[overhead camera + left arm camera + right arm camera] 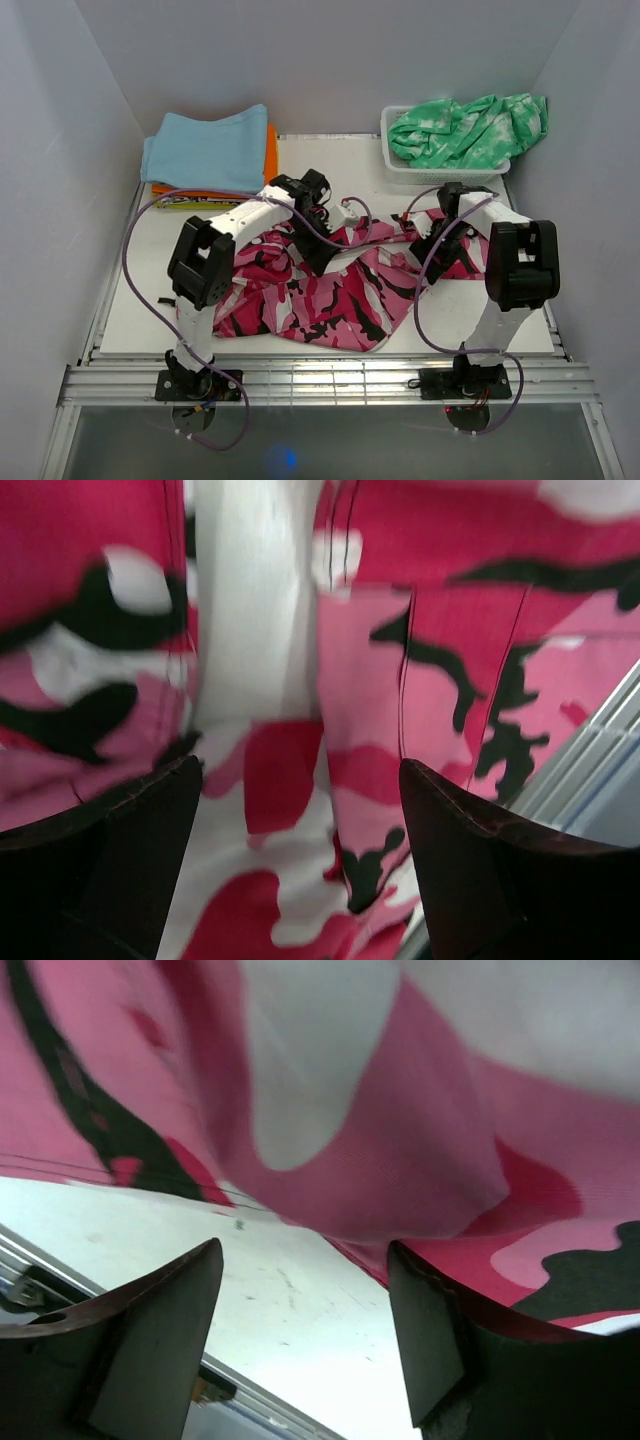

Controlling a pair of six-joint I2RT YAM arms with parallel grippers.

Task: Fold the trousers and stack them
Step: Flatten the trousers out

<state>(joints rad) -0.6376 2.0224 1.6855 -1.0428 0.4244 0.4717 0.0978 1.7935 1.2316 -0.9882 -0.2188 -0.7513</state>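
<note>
- The trousers (320, 290) lie in a wrinkly heap in the middle of the bench (300, 160), reaching from about 8 o'clock to 3 o'clock.
- They do not look neatly folded yet, and they are not on any pile. I think most of the job is left.
- The left hand (298, 770) hangs over the heap near its 12 o'clock edge. Its fingers are wide apart and hold nothing.
- The right hand (303, 1248) is at the heap's 2 o'clock side. Its fingers are apart too, with cloth just past them, not pinched.
- At 11 o'clock sits a folded pile: a light blue cloth (210, 150) on an orange cloth (270, 150).
- At 1 o'clock a white basket (395, 165) holds a green-and-white garment (470, 130).
- Both arms hang over the cloth and could snag it.
</note>
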